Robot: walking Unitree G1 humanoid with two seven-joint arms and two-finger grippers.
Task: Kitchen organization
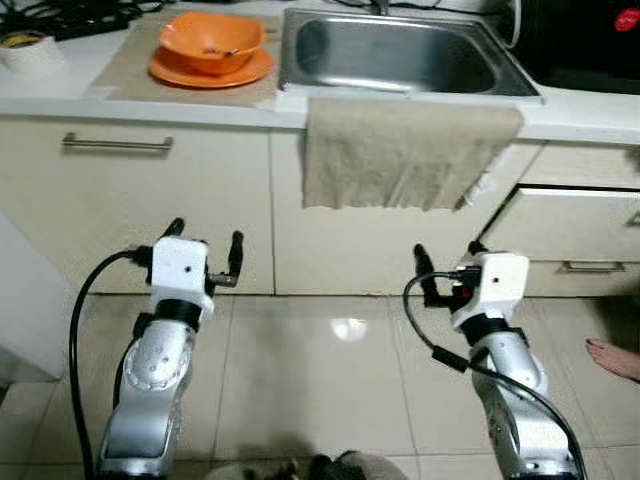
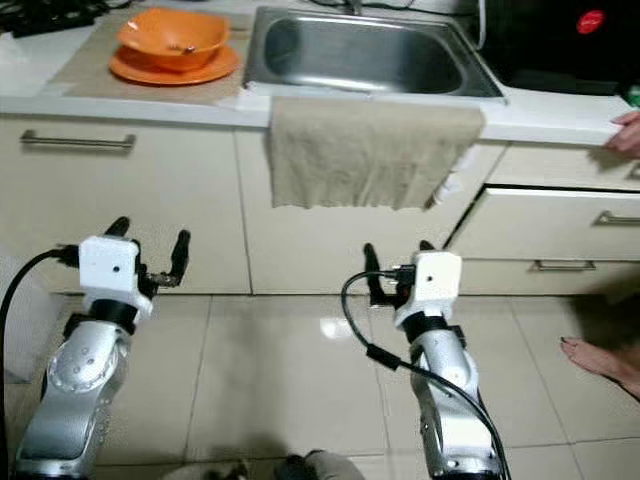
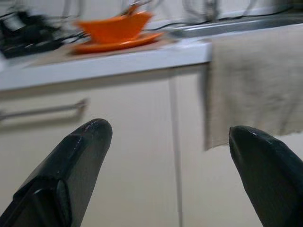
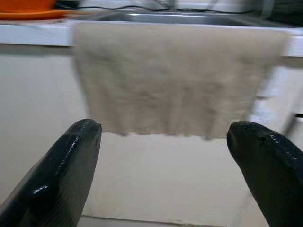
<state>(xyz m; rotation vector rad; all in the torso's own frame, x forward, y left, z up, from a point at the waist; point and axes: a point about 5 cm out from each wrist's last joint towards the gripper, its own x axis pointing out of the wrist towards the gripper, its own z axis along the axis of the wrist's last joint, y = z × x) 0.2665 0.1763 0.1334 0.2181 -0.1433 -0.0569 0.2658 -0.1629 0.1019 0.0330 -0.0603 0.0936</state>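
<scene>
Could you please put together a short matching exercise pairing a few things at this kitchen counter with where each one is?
Things:
1. orange bowl
2. beige towel
3. drawer
4. roll of tape

Places:
A. hanging over the counter edge below the sink
B. on the orange plate
C. counter's far left
D. pulled ajar, right of the towel

Pairs: 1-B, 2-A, 3-D, 4-C

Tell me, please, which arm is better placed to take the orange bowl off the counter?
Probably the left. The orange bowl sits on its plate left of the sink, above the left gripper, jaws open. The right gripper hangs below the towel.
</scene>
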